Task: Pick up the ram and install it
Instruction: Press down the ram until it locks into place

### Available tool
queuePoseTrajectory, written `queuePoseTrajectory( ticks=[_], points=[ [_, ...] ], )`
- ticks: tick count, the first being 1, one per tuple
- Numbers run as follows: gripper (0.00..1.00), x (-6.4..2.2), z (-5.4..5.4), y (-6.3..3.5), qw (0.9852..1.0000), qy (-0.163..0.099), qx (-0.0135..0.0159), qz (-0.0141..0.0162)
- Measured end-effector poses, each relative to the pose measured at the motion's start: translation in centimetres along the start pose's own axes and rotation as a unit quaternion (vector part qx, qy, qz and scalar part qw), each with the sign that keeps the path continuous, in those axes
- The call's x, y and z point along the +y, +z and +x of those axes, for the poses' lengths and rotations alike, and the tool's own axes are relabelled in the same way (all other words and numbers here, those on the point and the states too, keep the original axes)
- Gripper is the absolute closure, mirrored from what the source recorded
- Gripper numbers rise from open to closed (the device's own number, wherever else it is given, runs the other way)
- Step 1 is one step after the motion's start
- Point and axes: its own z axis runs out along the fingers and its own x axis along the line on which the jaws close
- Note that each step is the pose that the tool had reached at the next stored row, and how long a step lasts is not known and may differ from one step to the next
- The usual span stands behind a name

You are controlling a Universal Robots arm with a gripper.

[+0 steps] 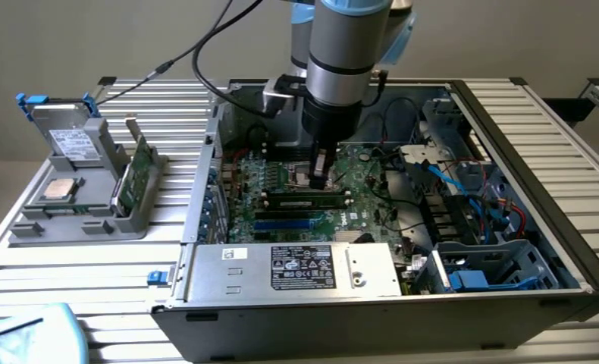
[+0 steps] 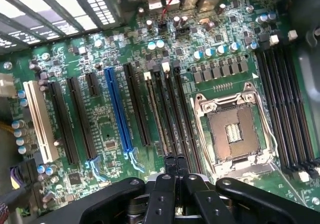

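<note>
The ram [image 1: 302, 202], a narrow green stick with black chips, sits in a black motherboard slot inside the open computer case [image 1: 572, 250]. In the wrist view the ram [image 2: 157, 115] appears edge-on in its slot, between empty black slots. My gripper [image 1: 320, 180] hangs straight down over the motherboard, its tips just above the ram and beside the CPU socket [image 2: 232, 131]. The gripper [image 2: 175, 165] is shut, its two black fingers pressed together with nothing between them. I cannot tell whether the tips touch the ram.
A blue slot [image 2: 118, 109] and a white slot [image 2: 37, 119] lie further along the board. The metal power supply [image 1: 294, 269] fills the case front, with cables and a blue drive cage [image 1: 481, 273] on the exterior view's right. A grey rack [image 1: 77, 205] outside holds a green board [image 1: 136, 173].
</note>
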Motion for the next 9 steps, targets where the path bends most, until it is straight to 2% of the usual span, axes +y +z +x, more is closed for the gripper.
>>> queuePoseTrajectory(
  ticks=[5, 9],
  points=[
    [0.89, 0.0, 0.0, 0.0, 0.9993, 0.037, -0.0022, 0.0008],
    [0.89, 0.0, 0.0, 0.0, 0.9977, 0.068, -0.004, 0.0015]
  ],
)
